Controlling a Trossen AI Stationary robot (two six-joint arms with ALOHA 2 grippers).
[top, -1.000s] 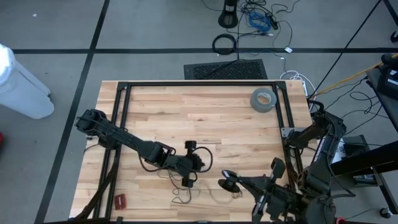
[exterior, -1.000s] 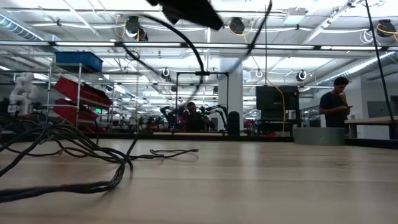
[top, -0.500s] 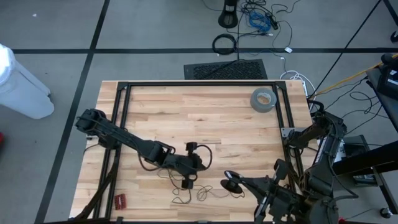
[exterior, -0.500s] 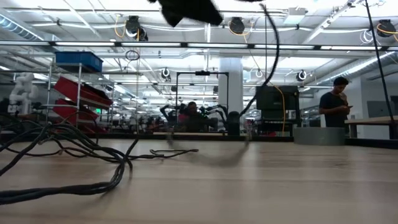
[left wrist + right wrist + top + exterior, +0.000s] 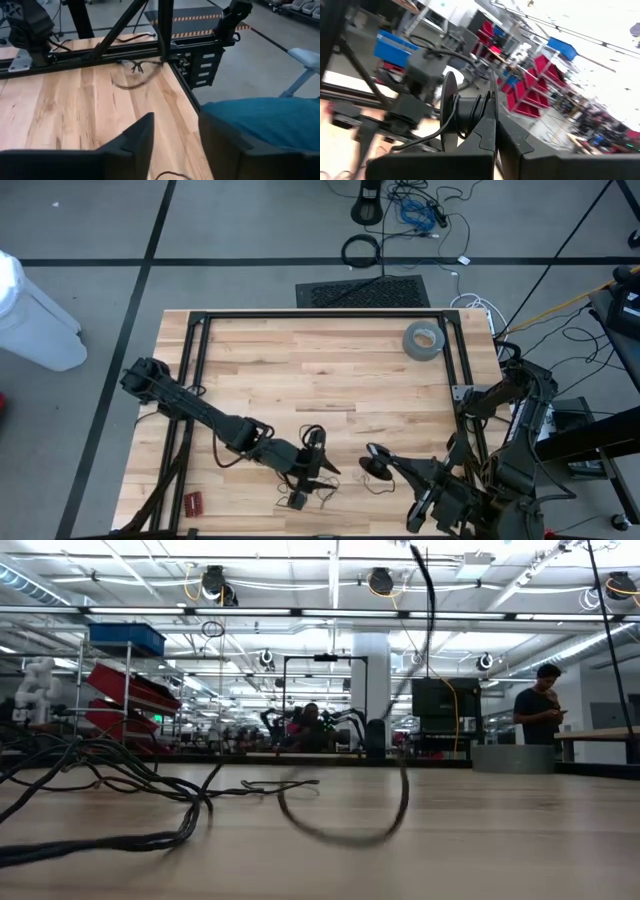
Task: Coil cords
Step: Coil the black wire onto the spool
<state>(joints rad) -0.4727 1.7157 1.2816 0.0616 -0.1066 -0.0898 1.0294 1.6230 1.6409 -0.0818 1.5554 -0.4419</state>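
This is a large robotics lab or workshop hall. Beyond the pale wooden table (image 5: 480, 840) stand metal racks with red and blue storage bins (image 5: 125, 638), under rows of bright ceiling lights (image 5: 380, 580). More dark robot arms (image 5: 310, 725) work in the background.

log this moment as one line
left hand: open, raised near table's front edge | right hand: shut on rim of black cord spool | wire slack on wooden table

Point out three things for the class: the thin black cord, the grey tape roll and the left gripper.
thin black cord (image 5: 318, 486): high view, a loop lying on the wood near the table's front edge.
grey tape roll (image 5: 423, 340): high view, its upper ring face.
left gripper (image 5: 174, 136): left wrist view, gap between its parted fingertips.
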